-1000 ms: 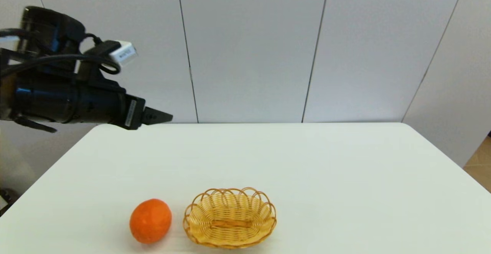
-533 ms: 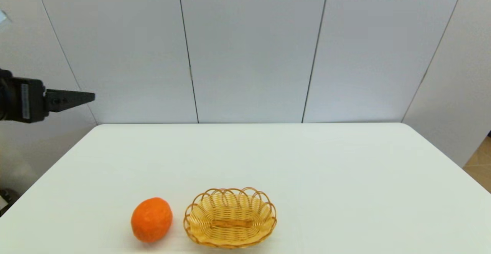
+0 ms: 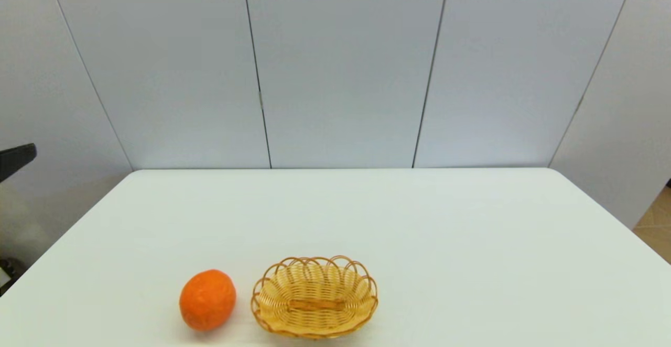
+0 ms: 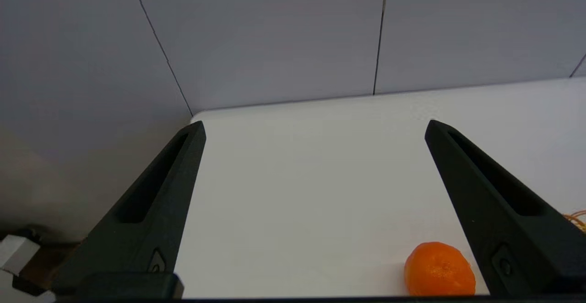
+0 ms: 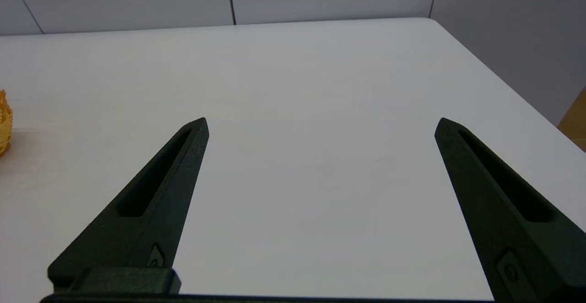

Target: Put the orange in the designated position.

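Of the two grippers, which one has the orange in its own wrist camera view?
The left gripper: its view shows the orange beside one finger. The right gripper sees only the wicker basket's edge.

one orange, one wicker basket, one white table, two tools

Setting: robot test bay or lab. Evidence: plain white worktop with rounded corners, backed on its far edge and both sides by bare pale partition panels with thin vertical seams; a strip of wood-toned floor beyond the worktop's right edge.
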Controlling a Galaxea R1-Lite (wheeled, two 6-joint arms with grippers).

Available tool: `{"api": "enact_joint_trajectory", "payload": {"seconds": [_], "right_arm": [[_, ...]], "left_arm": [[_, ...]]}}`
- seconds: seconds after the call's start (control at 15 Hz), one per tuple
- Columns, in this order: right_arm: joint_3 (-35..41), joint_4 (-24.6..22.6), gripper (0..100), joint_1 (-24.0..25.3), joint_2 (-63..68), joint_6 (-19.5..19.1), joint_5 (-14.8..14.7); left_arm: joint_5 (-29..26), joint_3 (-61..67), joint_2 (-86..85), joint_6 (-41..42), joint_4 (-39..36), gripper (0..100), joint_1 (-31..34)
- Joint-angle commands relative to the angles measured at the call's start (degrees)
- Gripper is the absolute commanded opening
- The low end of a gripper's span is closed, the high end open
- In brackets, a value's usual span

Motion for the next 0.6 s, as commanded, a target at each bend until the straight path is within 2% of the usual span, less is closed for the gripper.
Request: {"api": "enact_joint_trajectory", "payload": {"seconds": [0.07,0.13,0.6], "right_arm": [[0.0,0.0,100,0.0,0.0,0.0,0.0],[0.0,0.0,100,0.0,0.0,0.0,0.0],[0.0,0.0,100,0.0,0.0,0.0,0.0]], "left_arm": [[-0.3,6.0,-9.1,0.2,-10.1,100,0.2],[-0.4,8.1,-11.1,0.3,-11.9,100,0.3],[-0.3,19.1,-25.4,-0.1,-12.1,100,0.0]]}}
